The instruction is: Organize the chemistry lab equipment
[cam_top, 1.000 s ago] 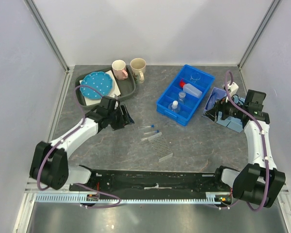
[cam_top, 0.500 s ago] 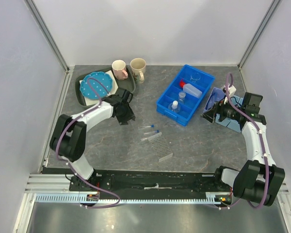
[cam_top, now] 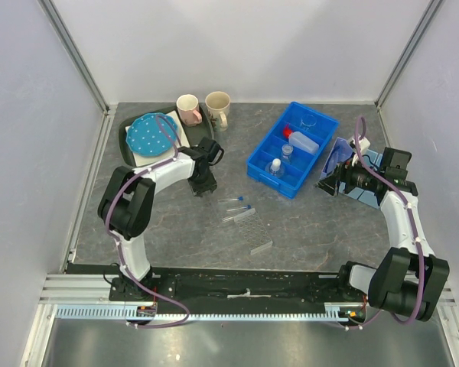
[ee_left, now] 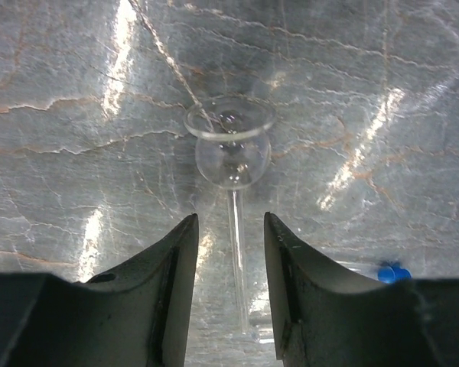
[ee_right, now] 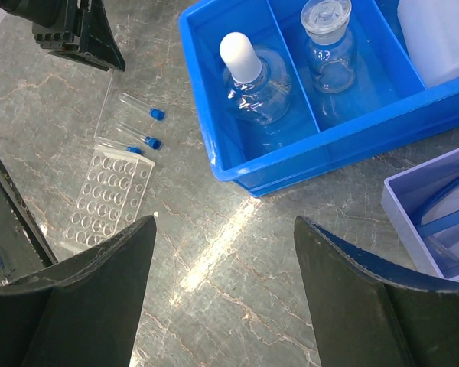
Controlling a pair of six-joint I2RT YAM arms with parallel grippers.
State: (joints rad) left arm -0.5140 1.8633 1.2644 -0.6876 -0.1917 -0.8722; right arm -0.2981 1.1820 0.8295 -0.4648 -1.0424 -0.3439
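Observation:
My left gripper (cam_top: 203,186) (ee_left: 229,222) is open, low over the table. A clear glass piece with a flared mouth and round bulb (ee_left: 231,149) lies just ahead, and its thin stem runs back between my fingers without touching them. Blue-capped clear tubes (cam_top: 236,204) (ee_right: 140,122) lie just right of it, beside the clear tube rack (cam_top: 249,228) (ee_right: 111,195). The red-capped white bottle (cam_top: 301,141) and the small beaker (cam_top: 309,120) sit in the blue bin (cam_top: 257,163). My right gripper (cam_top: 328,184) (ee_right: 226,298) is open and empty over bare table. No brush is in view.
The blue bin (ee_right: 214,145) also holds a white-topped dropper bottle (ee_right: 249,76) and a stoppered glass bottle (ee_right: 327,38). A light-blue box (cam_top: 338,159) (ee_right: 436,214) lies at the right. Two mugs (cam_top: 203,107) and a dotted plate on a grey tray (cam_top: 203,141) stand at the back left.
My left gripper has come down and turned, staying just left of the tubes. My right gripper has shifted slightly left.

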